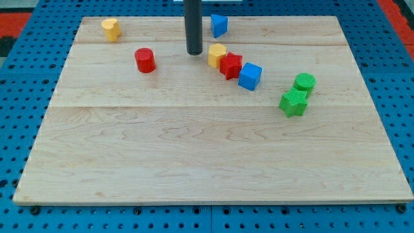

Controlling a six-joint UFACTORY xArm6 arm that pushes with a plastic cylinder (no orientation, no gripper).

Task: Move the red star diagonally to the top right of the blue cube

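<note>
The red star (231,65) lies near the view's top centre, touching the blue cube (250,76) on its lower right and a yellow hexagonal block (217,55) on its upper left; the three form a diagonal line. My tip (195,52) is the lower end of the dark rod, just left of the yellow hexagonal block and apart from it.
A red cylinder (145,59) sits left of my tip. A yellow heart-like block (110,28) is at the top left, a blue triangular block (219,25) at the top centre. A green cylinder (304,83) and green star (293,102) sit at the right. The wooden board (194,155) lies on blue pegboard.
</note>
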